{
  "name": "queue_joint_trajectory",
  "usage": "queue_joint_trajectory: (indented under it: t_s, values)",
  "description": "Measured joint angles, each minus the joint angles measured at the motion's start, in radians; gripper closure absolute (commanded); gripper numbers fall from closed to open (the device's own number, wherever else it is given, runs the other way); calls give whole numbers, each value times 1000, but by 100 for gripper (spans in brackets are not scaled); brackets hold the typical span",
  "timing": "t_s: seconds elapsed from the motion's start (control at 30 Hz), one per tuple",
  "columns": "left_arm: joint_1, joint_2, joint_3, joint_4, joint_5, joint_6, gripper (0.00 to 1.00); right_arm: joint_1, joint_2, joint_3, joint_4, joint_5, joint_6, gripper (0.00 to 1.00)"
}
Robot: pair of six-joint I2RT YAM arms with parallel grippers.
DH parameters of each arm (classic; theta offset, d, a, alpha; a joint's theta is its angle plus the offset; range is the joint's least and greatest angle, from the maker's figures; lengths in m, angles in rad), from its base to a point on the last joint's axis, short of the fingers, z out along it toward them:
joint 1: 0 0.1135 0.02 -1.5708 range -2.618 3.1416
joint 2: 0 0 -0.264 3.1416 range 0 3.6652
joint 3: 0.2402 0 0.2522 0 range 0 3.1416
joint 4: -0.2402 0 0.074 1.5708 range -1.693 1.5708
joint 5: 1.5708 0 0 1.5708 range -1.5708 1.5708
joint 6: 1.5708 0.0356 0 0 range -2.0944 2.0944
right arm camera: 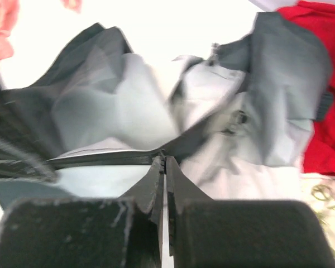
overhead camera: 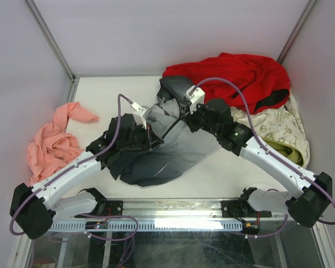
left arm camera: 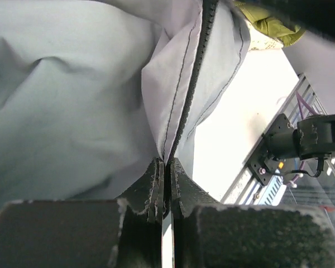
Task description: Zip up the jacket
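Top external view: jacket [overhead camera: 167,159] crumpled at the middle of the counter [overhead camera: 95,92]. Left jaws pinched tight on its zipper [left arm camera: 191,89] edge; right jaws likewise clamped on the dark zipper edge.

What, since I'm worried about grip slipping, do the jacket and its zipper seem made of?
The jacket looks like thin woven synthetic, perhaps nylon, faintly glossy: it crumples into sharp creases. The zipper looks like dark moulded plastic teeth, matte; material uncertain.
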Motion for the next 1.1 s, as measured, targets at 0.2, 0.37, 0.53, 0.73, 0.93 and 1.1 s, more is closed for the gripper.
queue_joint_trajectory:
  t_s: [0.2, 0.37, 0.53, 0.73, 0.93, 1.1]
  values:
    - [0, -169, -73, -61, -82, -42, 100, -173, 70, 120, -47, -10, -14, 100]
    - [-1, -198, -8, -159, -237, -45, 100, -310, 130, 217, -82, -74, -15, 100]
    - [2, -44, 291, -316, -413, 62, 100, -457, 175, 411, -148, -98, -37, 100]
    - [8, 68, 613, -354, -542, 201, 100, -555, 106, 575, -205, -121, -73, 100]
    - [8, -47, 512, -312, -549, 230, 100, -555, -129, 443, -240, -221, -64, 100]
    - [8, -131, 256, -287, -453, 138, 100, -562, -349, 111, -241, -241, 3, 100]
